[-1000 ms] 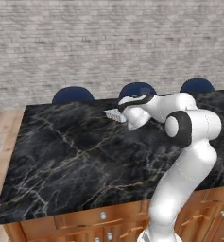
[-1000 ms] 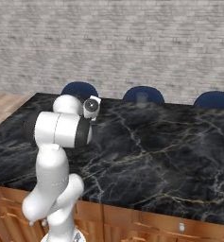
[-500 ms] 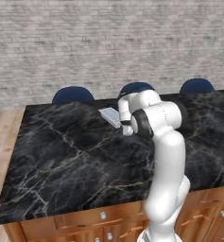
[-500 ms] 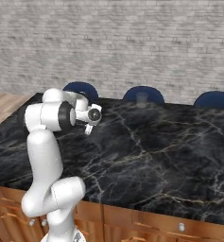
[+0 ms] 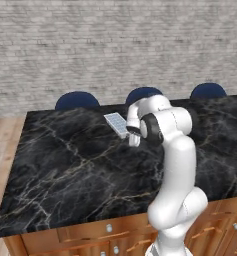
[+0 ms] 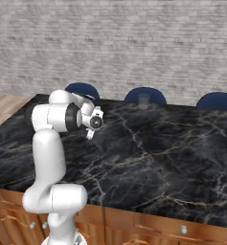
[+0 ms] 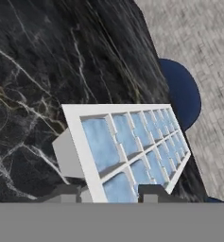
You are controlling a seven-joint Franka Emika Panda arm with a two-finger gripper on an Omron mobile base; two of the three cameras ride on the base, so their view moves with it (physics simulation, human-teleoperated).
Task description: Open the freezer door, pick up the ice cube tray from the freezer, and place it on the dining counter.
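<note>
Tray (image 7: 132,146) sits between the gripper (image 7: 108,191) fingertips, jaws narrow on its near edge, long axis running away over the counter (image 5: 65,170).

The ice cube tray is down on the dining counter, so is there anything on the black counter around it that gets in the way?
Nothing visible does. The ice cube tray rests flat by the gripper on the dining counter, and the marble around it is bare. A small glass stands far off at the back edge.
</note>
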